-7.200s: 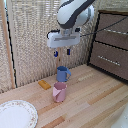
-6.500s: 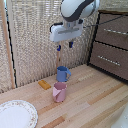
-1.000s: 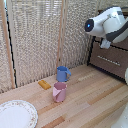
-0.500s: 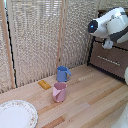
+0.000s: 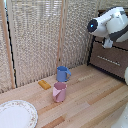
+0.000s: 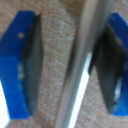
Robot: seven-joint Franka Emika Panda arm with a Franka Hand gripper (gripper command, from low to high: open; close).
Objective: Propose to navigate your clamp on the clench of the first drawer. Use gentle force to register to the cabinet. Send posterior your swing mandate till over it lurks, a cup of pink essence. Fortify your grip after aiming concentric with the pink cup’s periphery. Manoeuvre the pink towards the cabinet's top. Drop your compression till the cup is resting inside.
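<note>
Plate (image 5: 17, 114) fills the table's (image 5: 95, 102) near corner on the exterior view's left; the pink cup (image 5: 59, 92) stands mid-table, well apart from the arm. At the cabinet (image 5: 111, 59), the clamp (image 6: 70, 65) is half open and closing around the clench (image 6: 81, 65), gripping nothing. That rigid, slick bar probably wants a mid-length hold.

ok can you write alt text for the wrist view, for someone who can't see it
Blurred close-up from the wrist camera: a slim silver bar handle runs between the gripper's two blue fingertips, jaws open on either side of it. Behind is a brownish, speckled surface, too blurred to identify.
</note>
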